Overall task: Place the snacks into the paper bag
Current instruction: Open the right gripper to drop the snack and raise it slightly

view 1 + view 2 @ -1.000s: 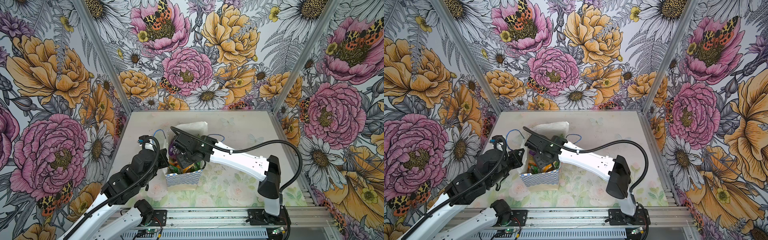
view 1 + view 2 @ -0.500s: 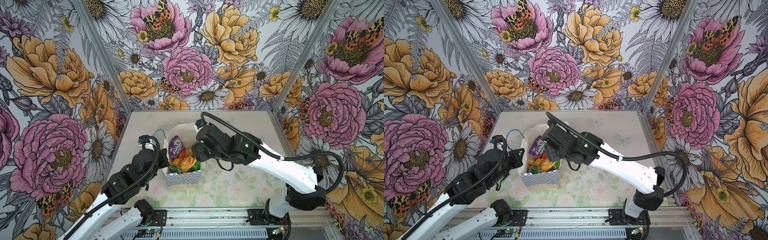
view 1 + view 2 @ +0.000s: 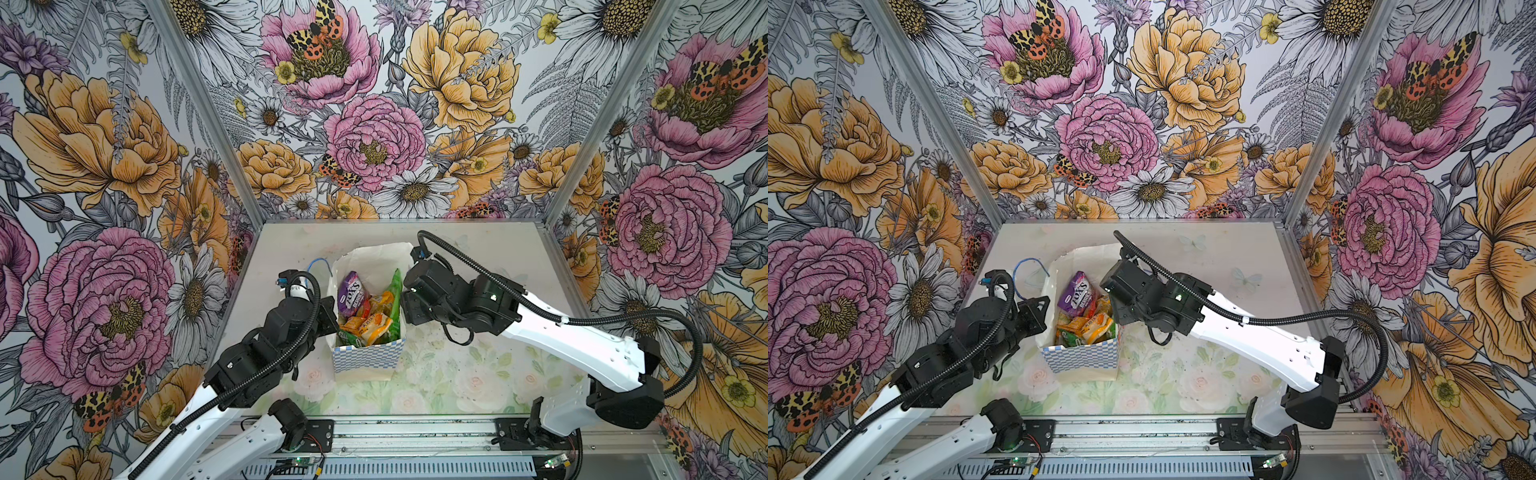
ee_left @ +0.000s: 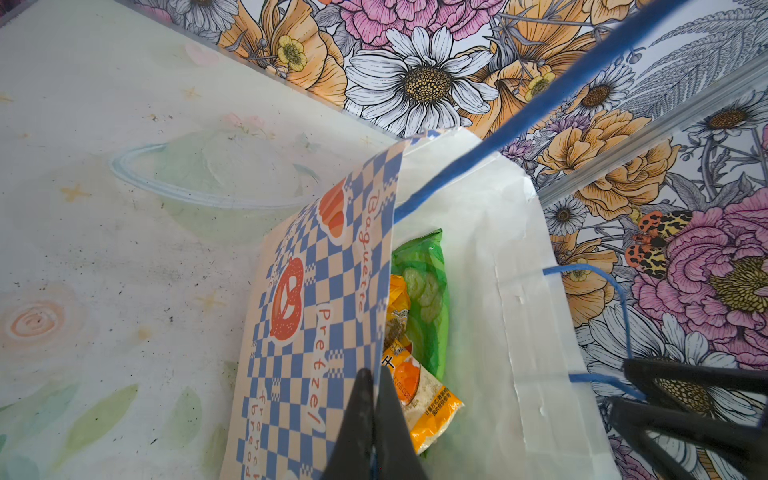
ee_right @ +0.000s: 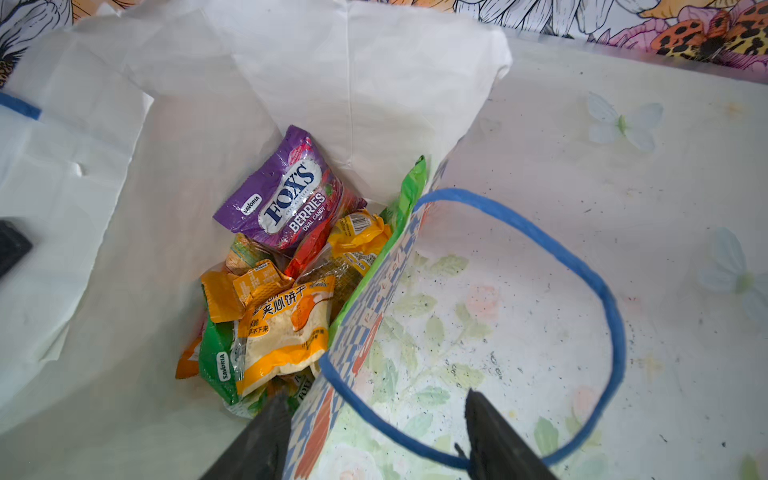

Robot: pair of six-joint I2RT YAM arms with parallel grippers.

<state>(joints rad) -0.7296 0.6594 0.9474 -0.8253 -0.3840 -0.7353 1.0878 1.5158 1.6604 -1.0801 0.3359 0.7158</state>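
While left claw (image 4: pixel 373 376) pinches the paper bag (image 4: pixel 324 291) rim, right claw (image 5: pixel 374 395) gapes astride the opposite rim.

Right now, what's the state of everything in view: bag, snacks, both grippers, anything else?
paper bag: upright, mouth open.
snacks: piled inside the bag.
Fox's Berries packet: on top of the pile.
green packet: on edge against the bag's wall.
left gripper: shut on the bag's rim.
right gripper: open, empty, one finger either side of the opposite wall.
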